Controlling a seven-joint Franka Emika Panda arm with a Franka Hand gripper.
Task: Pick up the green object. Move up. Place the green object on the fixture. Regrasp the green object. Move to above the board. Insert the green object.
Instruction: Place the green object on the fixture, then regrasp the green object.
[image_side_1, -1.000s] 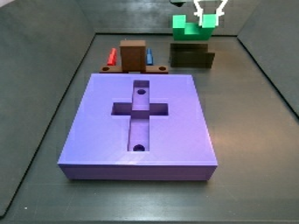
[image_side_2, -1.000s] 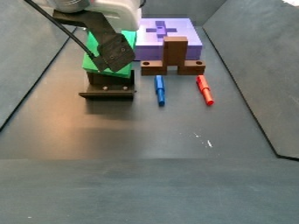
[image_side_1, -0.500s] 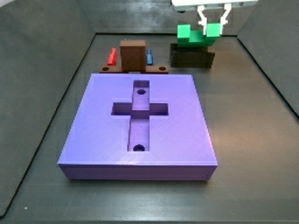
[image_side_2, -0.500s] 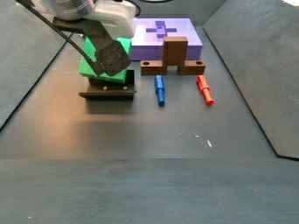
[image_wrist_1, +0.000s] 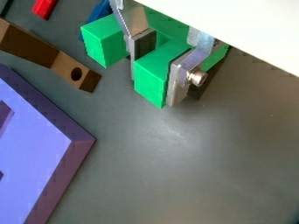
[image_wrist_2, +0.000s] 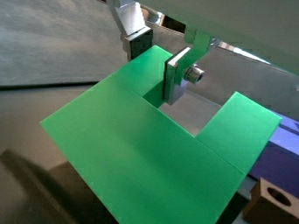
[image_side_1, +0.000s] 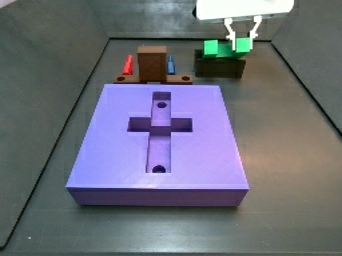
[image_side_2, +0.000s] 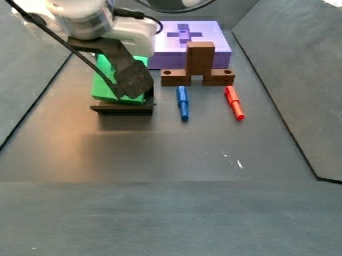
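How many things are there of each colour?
Green: 1, green object on the fixture, gripper at it
Purple: 1, board
Brown: 1, block
Red: 1, piece
Blue: 1, piece
Dark: 1, fixture
Total: 6

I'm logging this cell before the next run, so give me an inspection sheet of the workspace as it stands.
Surface: dark grey floor, walled; nothing spilled.
Job's things: bright green notched plastic block sits on the small dark box-like fixture; large flat purple board with cross recess and two round holes is unfilled.
Clutter: brown block beside the board; red peg and blue peg lie on the floor.
Pincer: pincer at the green block on the fixture, silver fingers straddling one prong; closed on it.
Cables: black cable along the arm.
Surroundings: nothing seen beyond the walls.
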